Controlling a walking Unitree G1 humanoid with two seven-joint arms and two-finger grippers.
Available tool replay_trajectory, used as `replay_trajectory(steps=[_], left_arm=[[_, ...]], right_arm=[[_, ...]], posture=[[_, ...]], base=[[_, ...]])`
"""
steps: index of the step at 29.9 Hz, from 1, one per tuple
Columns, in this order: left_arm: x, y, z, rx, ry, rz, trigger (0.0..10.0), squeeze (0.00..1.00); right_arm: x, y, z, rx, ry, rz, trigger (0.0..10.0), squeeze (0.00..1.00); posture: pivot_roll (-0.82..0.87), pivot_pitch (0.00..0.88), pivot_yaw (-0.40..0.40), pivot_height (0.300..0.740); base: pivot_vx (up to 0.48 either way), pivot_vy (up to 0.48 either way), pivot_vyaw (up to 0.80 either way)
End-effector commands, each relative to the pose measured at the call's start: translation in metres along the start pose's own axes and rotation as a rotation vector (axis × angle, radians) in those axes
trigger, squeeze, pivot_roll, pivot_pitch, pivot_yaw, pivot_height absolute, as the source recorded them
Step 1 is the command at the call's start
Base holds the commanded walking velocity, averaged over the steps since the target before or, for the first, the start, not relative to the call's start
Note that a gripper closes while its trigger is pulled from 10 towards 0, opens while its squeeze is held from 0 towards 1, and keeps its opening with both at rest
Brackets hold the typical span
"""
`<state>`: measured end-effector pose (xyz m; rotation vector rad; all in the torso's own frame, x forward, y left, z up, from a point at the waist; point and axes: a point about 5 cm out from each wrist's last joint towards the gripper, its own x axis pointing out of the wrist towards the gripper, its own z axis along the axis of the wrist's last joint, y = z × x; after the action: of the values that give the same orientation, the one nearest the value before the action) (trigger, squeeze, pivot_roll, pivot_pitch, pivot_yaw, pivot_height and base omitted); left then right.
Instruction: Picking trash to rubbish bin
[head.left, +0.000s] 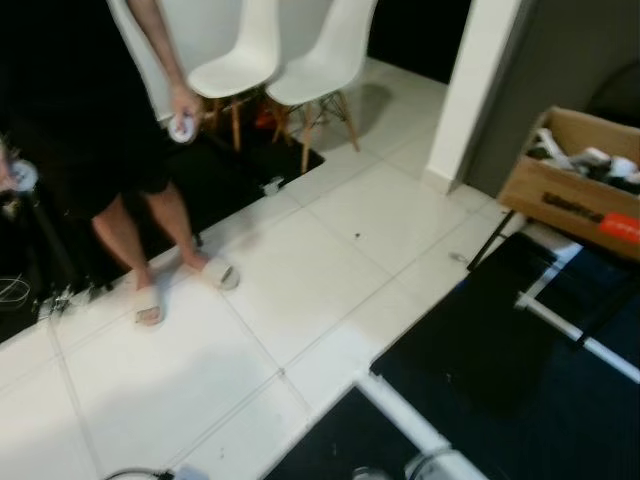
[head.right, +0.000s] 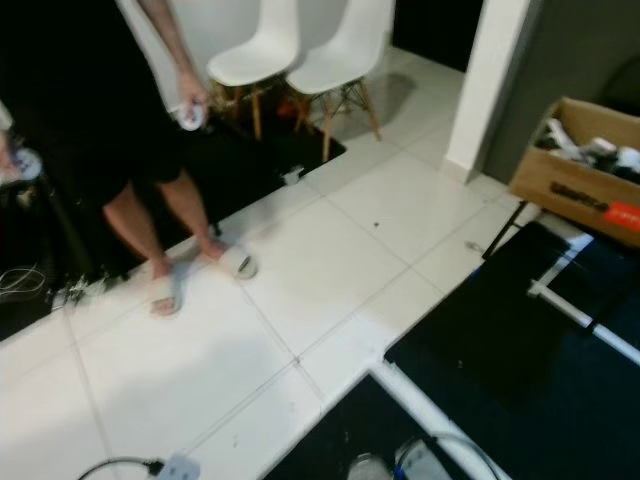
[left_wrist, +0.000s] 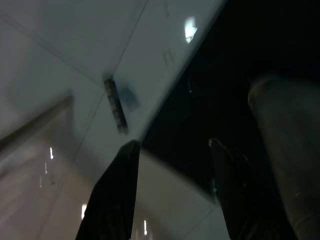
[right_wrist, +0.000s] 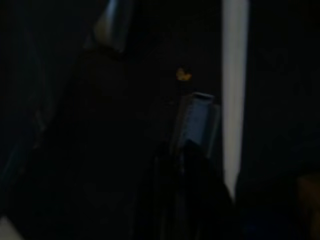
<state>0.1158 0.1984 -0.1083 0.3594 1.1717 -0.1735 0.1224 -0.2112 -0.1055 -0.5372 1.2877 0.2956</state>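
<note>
A small pale object (head.left: 272, 185), maybe a scrap of trash, lies on the white tile floor (head.left: 300, 290) at the edge of a black mat, just in front of the chairs. A tiny dark speck (head.left: 357, 237) sits on a tile further right. My left gripper (left_wrist: 175, 144) hangs low and open, with nothing between its two black fingers; beneath it are pale tiles and the edge of a dark mat. The right wrist view is very dark, with a pale vertical strip (right_wrist: 235, 95) and little else to make out.
A person in black shorts and sandals (head.left: 150, 300) stands at the left holding a white controller (head.left: 182, 126). Two white chairs (head.left: 300, 70) stand behind. At the right are a cardboard box (head.left: 560, 195) of items, dark mats (head.left: 500, 340) and a white pillar (head.left: 475, 90). A power strip (head.right: 175, 467) lies near my feet.
</note>
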Motion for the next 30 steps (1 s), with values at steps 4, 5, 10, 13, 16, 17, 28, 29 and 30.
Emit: replay_trajectory(steps=[4,5,10,13,16,17,28,29,30], left_arm=[[-0.003,0.001,-0.019,-0.013,0.062,0.004,10.0,0.00],[-0.003,0.001,-0.019,-0.015,0.061,0.004,10.0,0.00],[-0.003,0.002,-0.019,-0.031,0.060,0.007,10.0,0.00],[-0.003,0.002,-0.019,-0.037,0.061,0.009,10.0,0.00],[-0.003,0.001,-0.019,-0.043,0.059,0.012,10.0,0.00],[-0.003,0.001,-0.018,-0.048,0.056,0.013,10.0,0.00],[-0.002,-0.002,-0.015,-0.056,0.039,0.001,10.0,0.00],[-0.002,-0.002,-0.015,-0.057,0.036,0.000,10.0,0.00],[-0.002,-0.002,-0.014,-0.060,0.033,0.000,10.0,0.00]], right_arm=[[0.000,0.001,0.019,0.073,-0.086,-0.010,10.0,0.00],[0.000,0.000,0.022,0.083,-0.097,-0.013,10.0,0.00],[-0.006,-0.011,0.073,0.173,-0.271,-0.017,10.0,0.00],[-0.013,-0.018,0.105,0.204,-0.373,-0.002,10.0,0.00],[-0.024,-0.025,0.141,0.209,-0.487,0.016,10.0,0.00],[-0.031,-0.027,0.157,0.211,-0.541,0.026,10.0,0.00],[-0.133,-0.056,0.295,0.438,-1.188,0.249,10.0,0.00],[-0.139,-0.058,0.300,0.443,-1.225,0.262,10.0,0.00],[-0.146,-0.059,0.305,0.443,-1.260,0.271,10.0,0.00]], posture=[[-0.07,0.037,0.105,0.740],[-0.06,0.036,0.104,0.740],[-0.06,0.034,0.099,0.740],[-0.06,0.034,0.093,0.740],[-0.06,0.035,0.084,0.740],[-0.06,0.035,0.080,0.740],[-0.08,0.038,0.081,0.740],[-0.08,0.038,0.081,0.740],[-0.08,0.039,0.081,0.740]], base=[[0.000,0.000,-0.77],[0.000,0.000,-0.77],[0.000,0.000,-0.77],[0.000,0.000,-0.77],[0.000,0.000,-0.77],[0.000,0.000,-0.77],[0.000,0.000,-0.78],[0.000,0.000,-0.78],[0.000,0.000,-0.78]])
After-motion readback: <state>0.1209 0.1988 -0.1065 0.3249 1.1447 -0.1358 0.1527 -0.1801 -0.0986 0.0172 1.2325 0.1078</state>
